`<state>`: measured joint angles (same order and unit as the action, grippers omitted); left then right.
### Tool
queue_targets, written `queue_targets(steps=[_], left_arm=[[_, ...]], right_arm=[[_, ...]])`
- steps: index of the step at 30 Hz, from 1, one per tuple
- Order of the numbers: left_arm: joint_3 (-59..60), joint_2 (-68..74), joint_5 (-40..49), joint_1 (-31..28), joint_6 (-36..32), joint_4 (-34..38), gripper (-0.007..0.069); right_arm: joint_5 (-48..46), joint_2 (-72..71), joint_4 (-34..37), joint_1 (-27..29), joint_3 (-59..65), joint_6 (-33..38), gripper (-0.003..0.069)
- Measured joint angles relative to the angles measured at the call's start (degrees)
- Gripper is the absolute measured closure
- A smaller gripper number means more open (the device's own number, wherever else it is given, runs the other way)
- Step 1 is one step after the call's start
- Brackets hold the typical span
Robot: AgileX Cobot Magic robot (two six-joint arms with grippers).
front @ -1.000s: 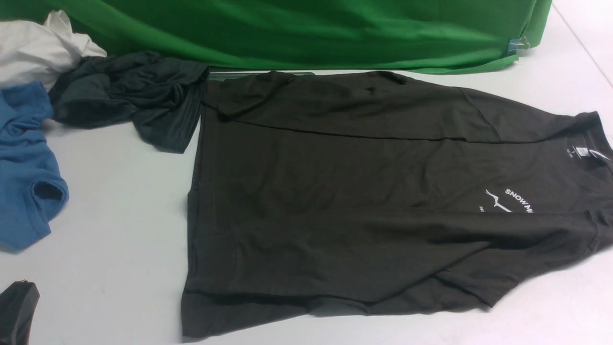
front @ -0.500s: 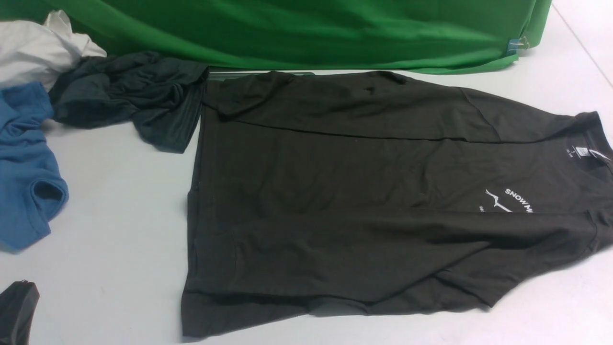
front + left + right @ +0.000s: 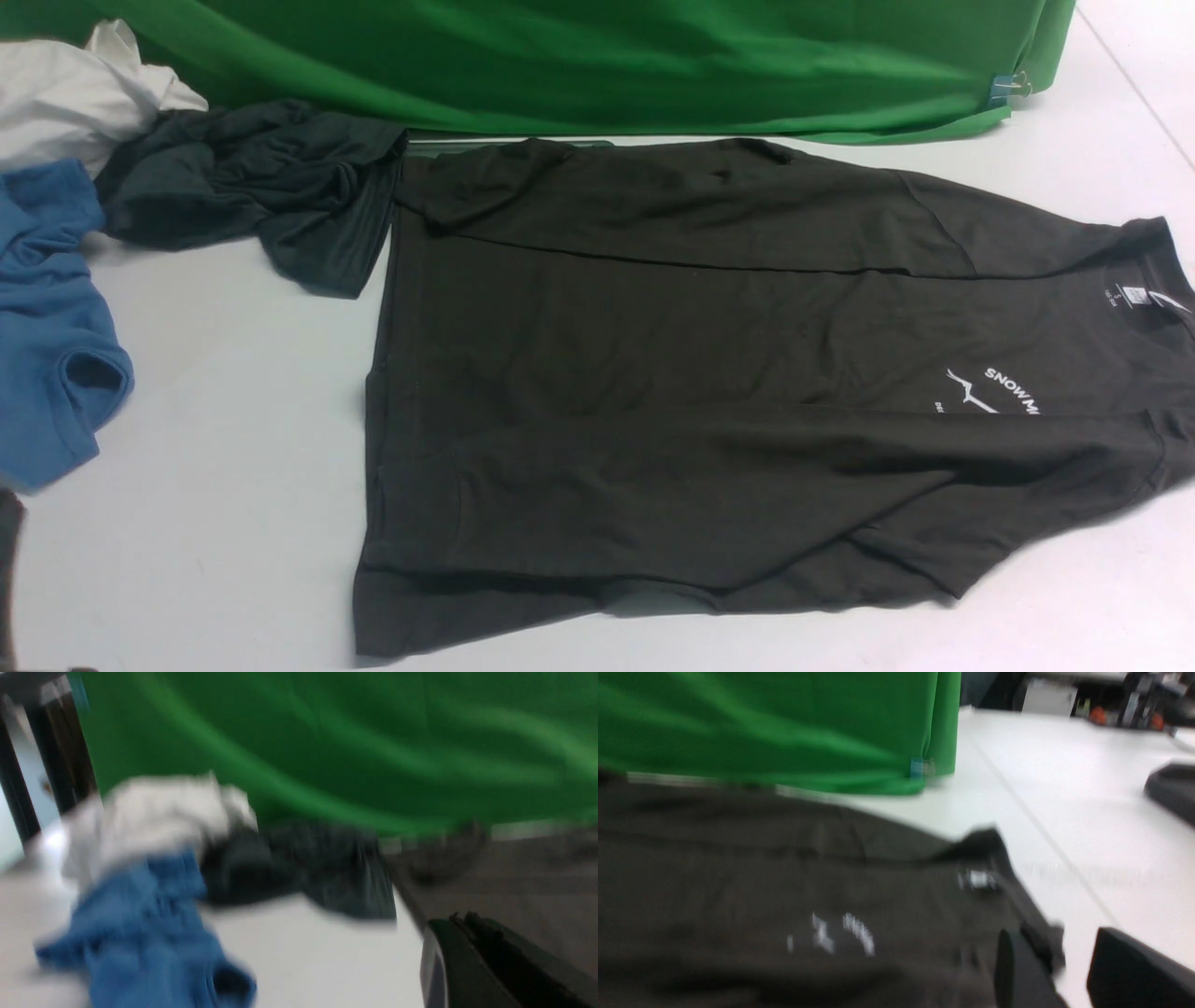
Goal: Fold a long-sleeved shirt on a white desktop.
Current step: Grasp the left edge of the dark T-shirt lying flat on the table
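— How does the black long-sleeved shirt [image 3: 635,336] lie?
— Spread across the white desktop [image 3: 233,392], long edges folded inward (the lower one partly covers the white chest print), its collar toward the right.

cut off and blurred
the shirt's [image 3: 653,345] collar runs past the front view's edge, and a fold covers part of the chest lettering [image 3: 1013,390]; the blue garment [image 3: 56,327] is cropped there, and the left wrist view is blurred.
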<state>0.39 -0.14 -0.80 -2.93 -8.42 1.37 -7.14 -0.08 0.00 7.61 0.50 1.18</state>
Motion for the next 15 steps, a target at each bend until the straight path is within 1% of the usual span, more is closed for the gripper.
queue_targets(steps=[2,4,9,10,12,13,14,15], left_arm=[[0.0,0.0,-1.88,0.0,0.0,0.0,0.0603],[0.0,0.0,-4.84,0.0,0.0,-0.07,0.0603],[0.0,0.0,-8.93,0.0,1.01,0.04,0.0603],[0.0,0.0,-10.76,0.0,2.85,0.59,0.0603],[0.0,0.0,-15.49,0.0,9.5,2.21,0.0603],[0.0,0.0,-16.62,0.0,11.16,2.49,0.0603],[0.0,0.0,-21.1,0.0,16.96,3.05,0.0603],[0.0,0.0,-24.59,0.0,20.22,3.21,0.0603]], right_arm=[[3.89,0.0,0.0,0.0,0.0,-2.61,0.0417],[10.86,0.0,0.0,0.0,0.0,-7.71,0.0417],[22.2,0.0,0.0,0.0,0.0,-15.05,0.0417],[24.82,0.0,0.0,0.0,0.0,-16.04,0.0417],[28.63,0.0,0.0,0.0,0.0,-17.72,0.0417],[29.04,0.0,0.0,0.0,0.0,-17.97,0.0417],[31.66,0.0,0.0,0.0,0.0,-19.62,0.0417],[35.52,0.0,0.0,0.0,0.0,-21.54,0.0417]])
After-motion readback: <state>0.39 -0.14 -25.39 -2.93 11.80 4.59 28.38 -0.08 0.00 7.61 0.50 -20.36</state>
